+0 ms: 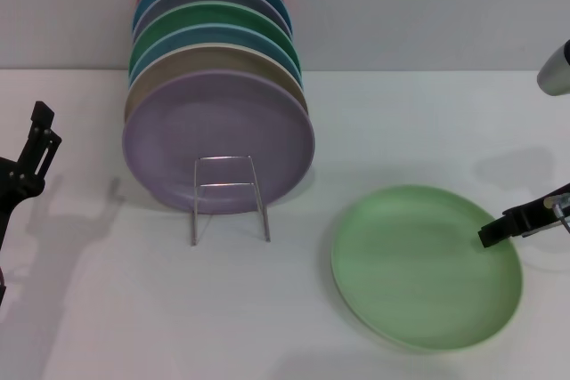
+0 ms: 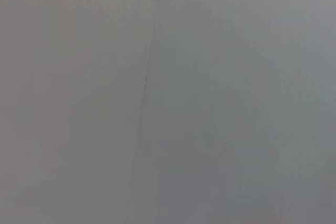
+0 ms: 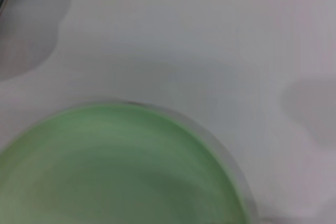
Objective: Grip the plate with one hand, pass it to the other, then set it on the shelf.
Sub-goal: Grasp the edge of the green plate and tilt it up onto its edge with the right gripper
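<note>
Head view: pale green plate (image 1: 426, 266) flat on white bench (image 1: 107, 309), nearest. Right gripper (image 1: 492, 232) at plate's right rim, dark fingers (image 1: 499, 230) over the edge; their spread cannot be told. Left gripper (image 1: 36, 144) idle at far left. Beyond: shelf (image 1: 228, 195) bearing stacked upright plates, lilac plate (image 1: 218, 141) foremost.

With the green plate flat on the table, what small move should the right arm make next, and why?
Probably ease the right end effector down onto the plate's near rim to grip it. It sits right at that edge, the plate lies flat and ungripped, and the left end effector waits far off beside the shelf.
</note>
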You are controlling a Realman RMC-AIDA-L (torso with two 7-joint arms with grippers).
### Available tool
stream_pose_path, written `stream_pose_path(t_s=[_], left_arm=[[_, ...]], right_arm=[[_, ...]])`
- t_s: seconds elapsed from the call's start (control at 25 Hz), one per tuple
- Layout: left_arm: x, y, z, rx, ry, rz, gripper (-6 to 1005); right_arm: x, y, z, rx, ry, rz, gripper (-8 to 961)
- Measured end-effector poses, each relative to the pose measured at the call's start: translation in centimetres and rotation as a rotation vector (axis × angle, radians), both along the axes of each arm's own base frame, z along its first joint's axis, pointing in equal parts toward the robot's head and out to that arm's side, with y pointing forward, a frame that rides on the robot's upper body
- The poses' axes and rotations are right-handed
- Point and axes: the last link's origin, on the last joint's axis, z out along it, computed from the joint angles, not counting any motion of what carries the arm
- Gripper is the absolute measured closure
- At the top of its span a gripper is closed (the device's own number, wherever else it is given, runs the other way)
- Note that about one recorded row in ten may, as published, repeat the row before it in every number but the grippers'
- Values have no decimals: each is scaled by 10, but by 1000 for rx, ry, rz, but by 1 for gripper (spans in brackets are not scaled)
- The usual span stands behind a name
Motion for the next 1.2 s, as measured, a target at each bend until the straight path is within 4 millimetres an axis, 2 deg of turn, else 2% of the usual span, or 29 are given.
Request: stream_pose_path(t_s=[0.52,0.68,1.2], left_arm=[[0,0,1,3,1,-3,150],[0,0,2,5,1,-6,150],[1,0,2,7,1,-9,150]], right_arm=[[7,0,-7,-11,-7,-23,354],[7,0,-7,-11,-7,-24,578],[8,1,-9,-21,-12,-16,705]])
